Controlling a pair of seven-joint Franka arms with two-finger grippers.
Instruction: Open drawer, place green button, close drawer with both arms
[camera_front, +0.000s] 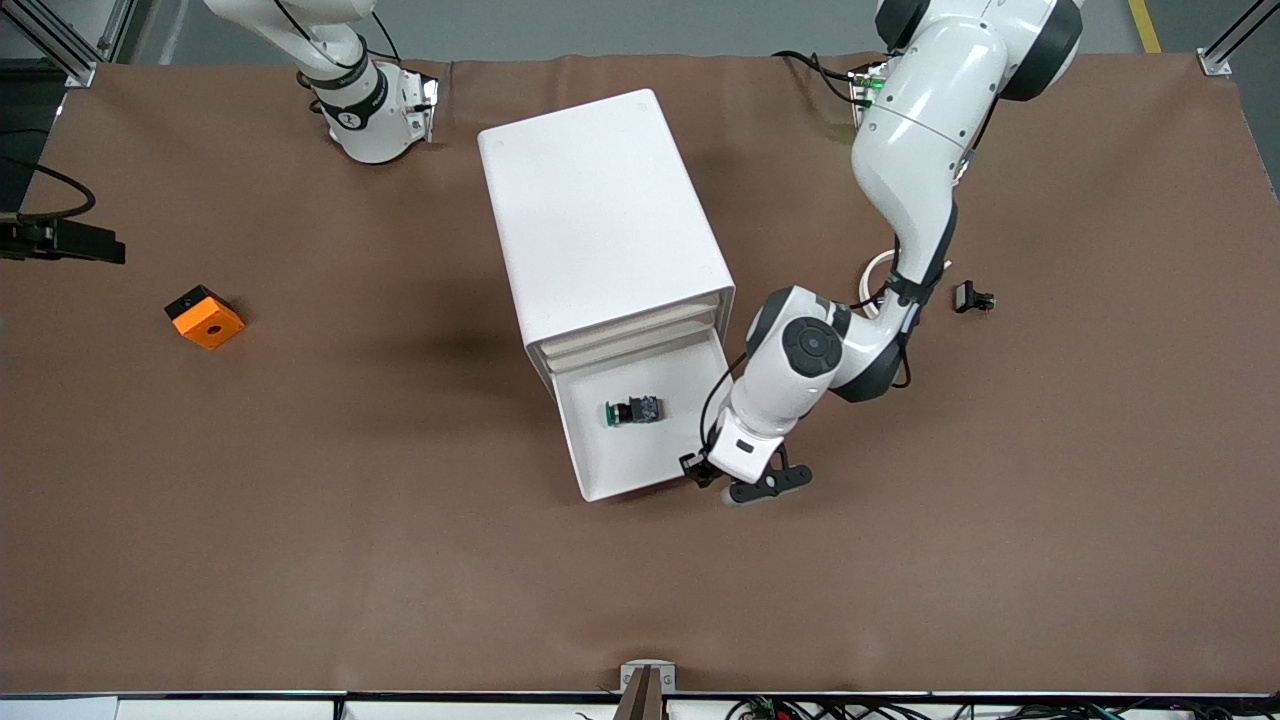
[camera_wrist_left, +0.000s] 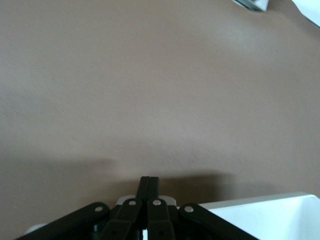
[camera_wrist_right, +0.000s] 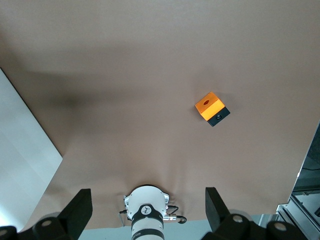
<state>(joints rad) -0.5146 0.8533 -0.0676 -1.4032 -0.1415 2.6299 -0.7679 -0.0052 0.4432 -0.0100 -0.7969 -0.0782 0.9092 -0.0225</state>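
Closing drawer (camera_front: 640, 455) next: button (camera_front: 632, 411) already lies inside, mid-tray. Our left gripper (camera_front: 722, 478), fingers pressed together and empty, sits at drawer's front corner. We push squarely toward cabinet (camera_front: 600, 210). Right gripper (camera_wrist_right: 145, 212), spread wide, waits high above table.

Button (camera_front: 634, 411) in open drawer (camera_front: 640, 455) (lowest)

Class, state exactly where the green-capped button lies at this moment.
In the front view, the button lies inside the pulled-out lowest drawer of the white cabinet, apart from the left end effector at the drawer's front corner.
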